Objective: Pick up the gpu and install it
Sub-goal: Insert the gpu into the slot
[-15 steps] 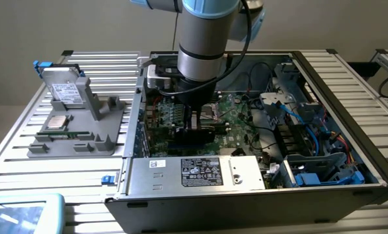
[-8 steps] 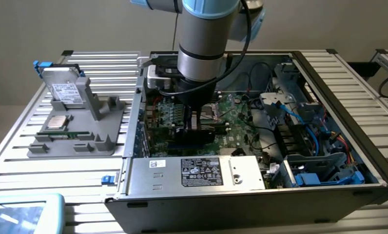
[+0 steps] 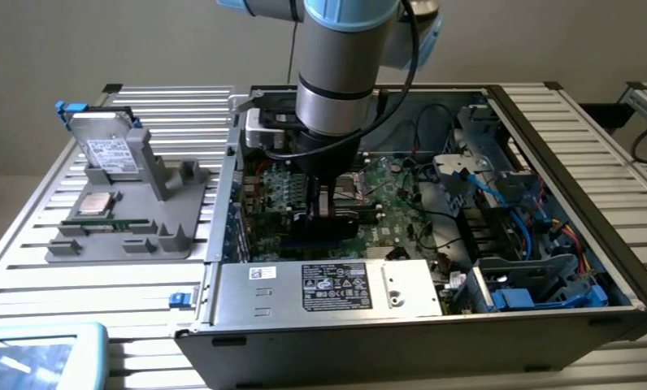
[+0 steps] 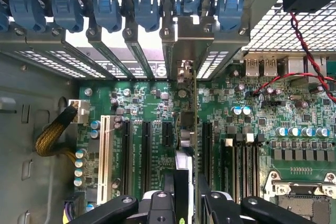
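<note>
Open computer case (image 3: 584, 244) on a slatted table (image 3: 41, 268), green motherboard (image 4: 157, 103) inside. Beside the case, on the exterior view's left, a grey holder (image 3: 128, 227) carrying a silver hard drive (image 3: 109, 150). Reaching down into the case: end effector (image 4: 185, 203), partly closed, fingers (image 4: 157, 205) clamped on the gpu (image 4: 184, 177). Held edge-on and upright over the motherboard, between black expansion slots (image 4: 147, 150), silver bracket (image 4: 185, 45) up against the case's rear slot openings below blue latches (image 4: 107, 6).
</note>
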